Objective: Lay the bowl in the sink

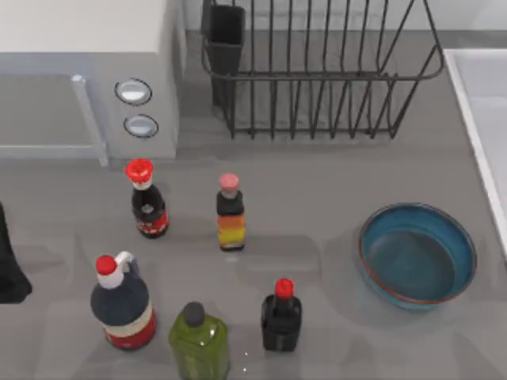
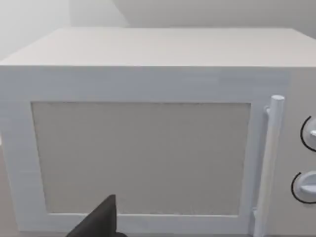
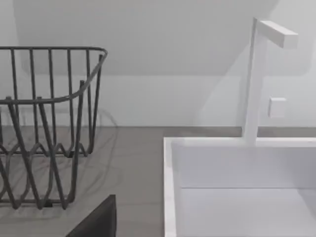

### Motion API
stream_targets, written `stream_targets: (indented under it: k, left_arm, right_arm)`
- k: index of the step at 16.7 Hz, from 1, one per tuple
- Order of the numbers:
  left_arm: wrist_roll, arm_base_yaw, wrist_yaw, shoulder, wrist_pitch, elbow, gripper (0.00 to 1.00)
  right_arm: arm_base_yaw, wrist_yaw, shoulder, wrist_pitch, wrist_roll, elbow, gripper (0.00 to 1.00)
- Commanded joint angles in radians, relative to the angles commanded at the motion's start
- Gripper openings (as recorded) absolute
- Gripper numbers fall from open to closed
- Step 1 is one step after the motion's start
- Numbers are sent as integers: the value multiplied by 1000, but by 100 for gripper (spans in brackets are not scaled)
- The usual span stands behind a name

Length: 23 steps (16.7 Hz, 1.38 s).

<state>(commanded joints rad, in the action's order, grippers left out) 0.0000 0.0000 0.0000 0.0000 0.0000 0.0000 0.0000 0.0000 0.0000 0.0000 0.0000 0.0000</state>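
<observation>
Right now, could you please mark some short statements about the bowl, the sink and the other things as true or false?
1. The round blue glazed bowl lies inside the white rectangular sink. False: it stands on the grey table, beside the sink.
2. The bowl is empty. True.
3. The black wire dish rack holds plates. False: no plates.
4. The white microwave door is closed. True.
</observation>
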Motion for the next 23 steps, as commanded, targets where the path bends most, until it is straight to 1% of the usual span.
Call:
stream_targets:
  k: [4,8,11,18,23]
  left_arm:
    - [0,0,0,0,0,0,100]
    - [0,0,0,0,0,0,100]
    - [0,0,0,0,0,0,100]
    - [0,0,0,0,0,0,100]
    - [0,0,0,0,0,0,100]
  right_arm:
    - [7,-1,32,-30,7,32,100]
    - [40,0,224,-185,44,215,100]
    - [74,2,478,-358,84,419,100]
    - [168,5,1192,-829,185,915,100]
    - [225,2,1554,-1084,240,1203,100]
